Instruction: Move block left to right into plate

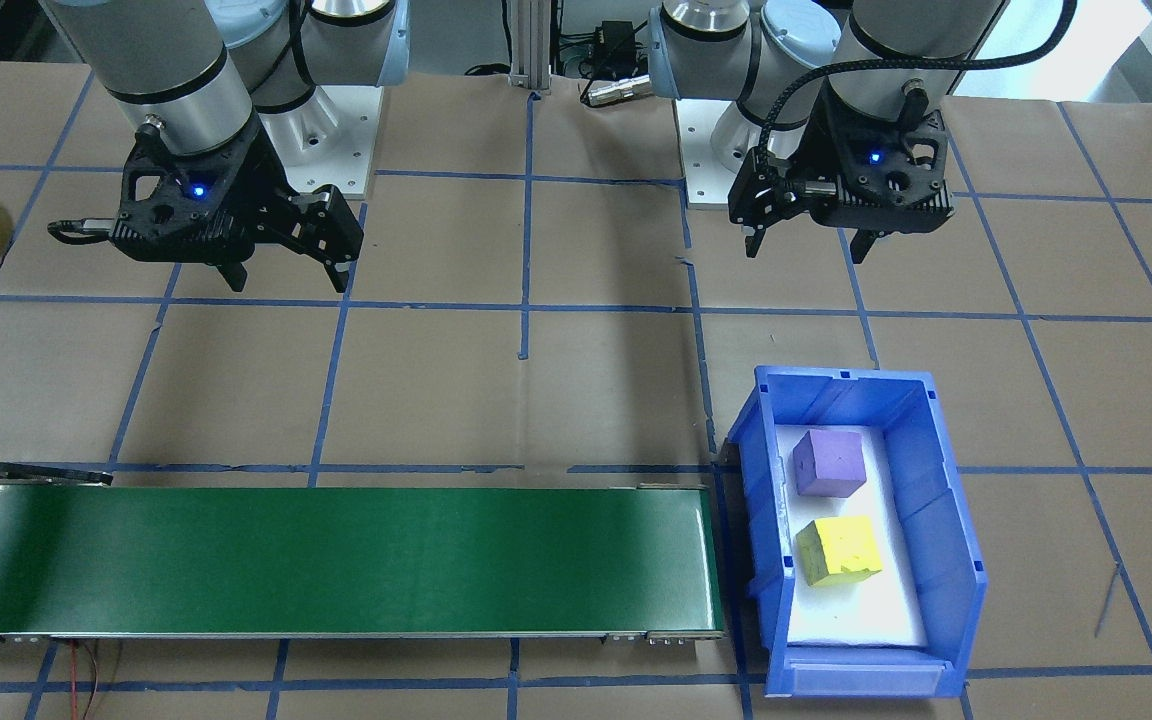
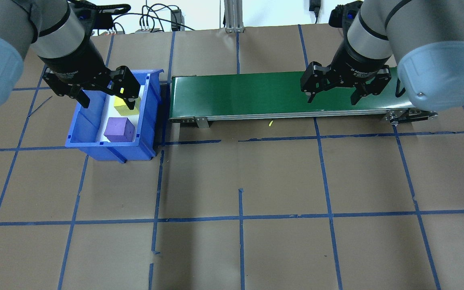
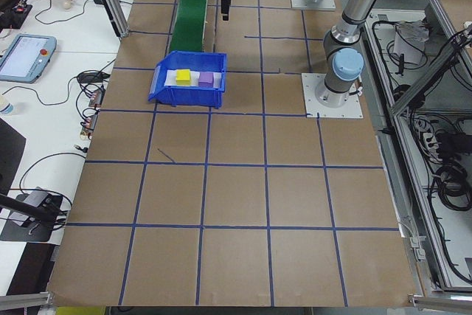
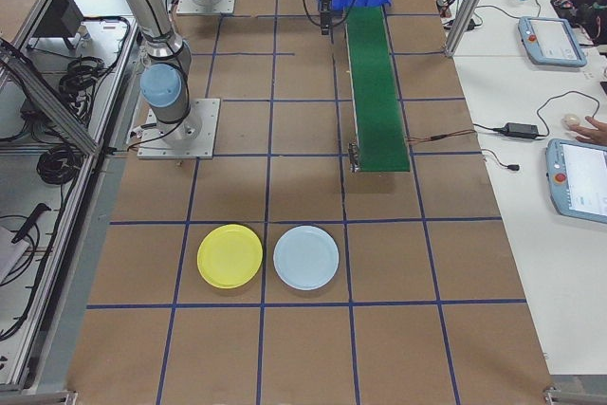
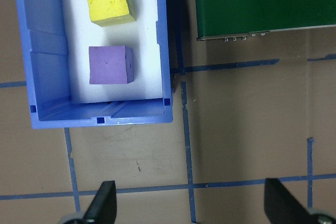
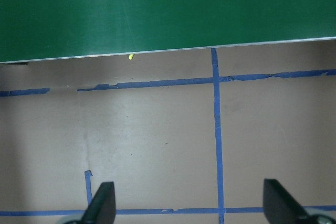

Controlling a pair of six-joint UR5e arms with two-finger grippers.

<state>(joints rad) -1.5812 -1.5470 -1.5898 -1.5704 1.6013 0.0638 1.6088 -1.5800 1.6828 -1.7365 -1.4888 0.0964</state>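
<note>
Left end effector (image 2: pixel 104 96) hangs above the bench beside the blue bin (image 1: pixel 946 520), fingers spread wide, nothing held; its wrist camera shows both fingertips (image 5: pixel 103 203) over bare paper short of the bin wall. Right end effector (image 2: pixel 334 96) is likewise wide and empty, hovering near the far end of the green conveyor (image 1: pixel 336 560).

Bin sits at the conveyor's left end, touching or just beside it. Inside, on a white liner: purple block (image 1: pixel 829 463) and yellow block (image 1: pixel 839 550), near each other but apart, both flat. Which block the task means I cannot tell.

Yellow plate (image 4: pixel 229 256) lies toward the bench's right end, just beside a pale blue plate (image 4: pixel 305 257), well apart from the bin.

Likely reasoning for the layout: the belt bridges the two arms' reach, so the left picks from the bin and feeds the belt, and the right waits downstream to collect for the plate.

Writing on the right arm's wrist collar is too small to read; no other labels are legible.
</note>
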